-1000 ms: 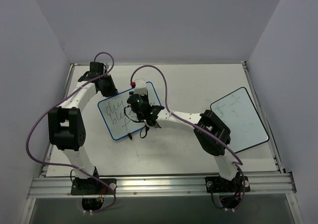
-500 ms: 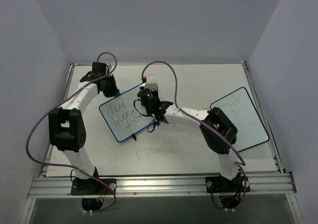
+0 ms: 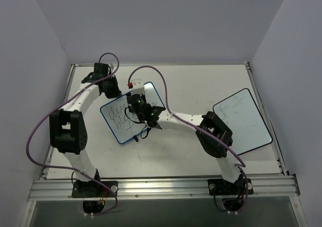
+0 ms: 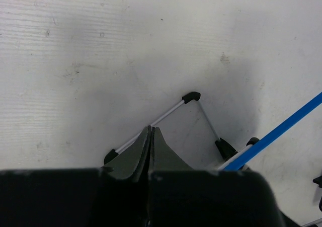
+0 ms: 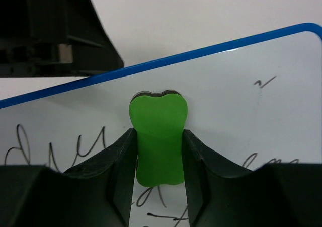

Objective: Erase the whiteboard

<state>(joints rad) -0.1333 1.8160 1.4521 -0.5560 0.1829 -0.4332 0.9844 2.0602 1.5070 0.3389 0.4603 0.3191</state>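
The whiteboard (image 3: 116,125), blue-framed with black scribbles, lies tilted at the table's centre left. My right gripper (image 3: 137,106) is over its upper part, shut on a green eraser (image 5: 158,111). The eraser rests on the whiteboard (image 5: 251,111) just below its blue top edge, with scribbles to the left, right and below. My left gripper (image 3: 109,89) is at the board's top edge. In the left wrist view the left gripper (image 4: 150,134) has its jaws pressed together over the board's wire stand (image 4: 168,115), beside the blue frame (image 4: 282,130). Nothing shows between them.
A second, black-framed white board (image 3: 244,122) lies at the right of the table. Grey walls close in on the left, back and right. Purple cables loop above both arms. The left gripper's dark body (image 5: 55,30) shows just past the board's top edge.
My right gripper, with the eraser, shifted a little to the right and then back left. The board turned slightly under it. The left gripper stayed at the board's top edge.
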